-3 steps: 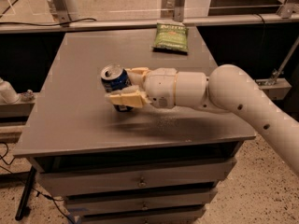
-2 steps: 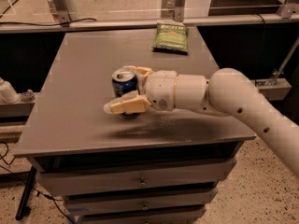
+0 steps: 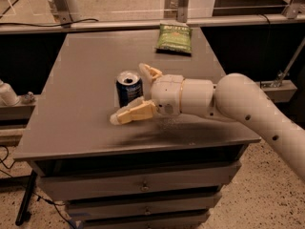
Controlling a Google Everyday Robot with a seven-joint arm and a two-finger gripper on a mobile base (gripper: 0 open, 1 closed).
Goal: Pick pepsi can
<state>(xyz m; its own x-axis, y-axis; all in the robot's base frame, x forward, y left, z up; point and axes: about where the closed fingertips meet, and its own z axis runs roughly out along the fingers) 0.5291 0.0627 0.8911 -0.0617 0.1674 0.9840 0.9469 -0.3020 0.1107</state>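
The pepsi can (image 3: 128,88), dark blue with a silver top, stands upright on the grey table (image 3: 81,66), left of centre. My gripper (image 3: 129,93) reaches in from the right on a white arm (image 3: 248,104). It is open, with the can between its spread fingers. The near finger (image 3: 131,113) lies in front of the can, low over the table. The far finger (image 3: 150,72) is behind the can to its right. Neither finger visibly presses on the can.
A green chip bag (image 3: 175,37) lies flat at the table's back right. The table stands on a cabinet with drawers (image 3: 143,185). Metal rails and posts (image 3: 62,4) run behind it. Cables hang at the left (image 3: 5,166).
The can has shifted slightly right and now stands upright. The fingers have spread wider, with the near finger swung out toward the front left.
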